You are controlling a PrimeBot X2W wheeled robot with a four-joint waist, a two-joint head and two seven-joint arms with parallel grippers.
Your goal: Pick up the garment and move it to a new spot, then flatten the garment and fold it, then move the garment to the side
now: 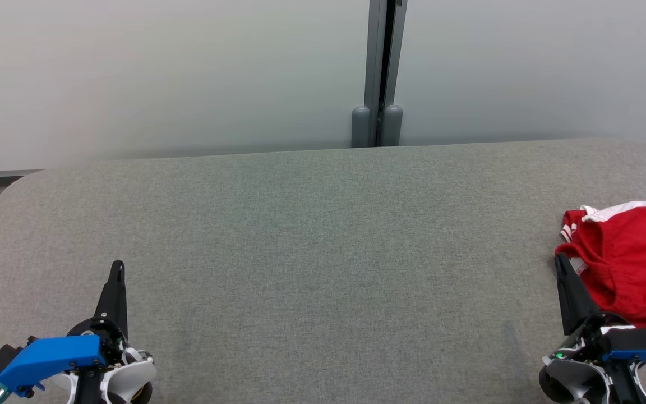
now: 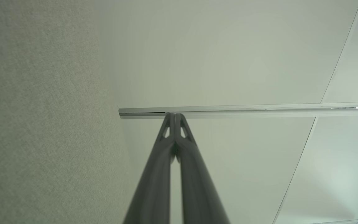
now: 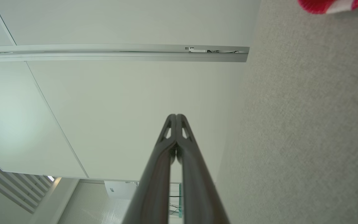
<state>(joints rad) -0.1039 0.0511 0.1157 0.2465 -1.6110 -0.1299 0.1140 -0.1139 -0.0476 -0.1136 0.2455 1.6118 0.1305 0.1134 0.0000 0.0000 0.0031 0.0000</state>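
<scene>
head view: left gripper (image 1: pixel 117 267), right gripper (image 1: pixel 560 260) pinched together; garment (image 1: pixel 631 264) beside latter on table (image 1: pixel 323 252).

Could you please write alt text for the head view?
A crumpled red garment with white trim lies at the right edge of a grey table. The left gripper, lower left, and the right gripper, beside the garment, are shut.

No legible txt, brand, no. or sign in any view. On the crumpled red fabric garment w/ white trim (image 1: pixel 631 264), a small white patch (image 1: pixel 580 268) at its left edge shows faint reddish marks, poss. print, too small to read. The grey felt-like tabletop (image 1: pixel 312 252) and pale wall panels (image 1: pixel 160 73) carry no readable markings.
</scene>
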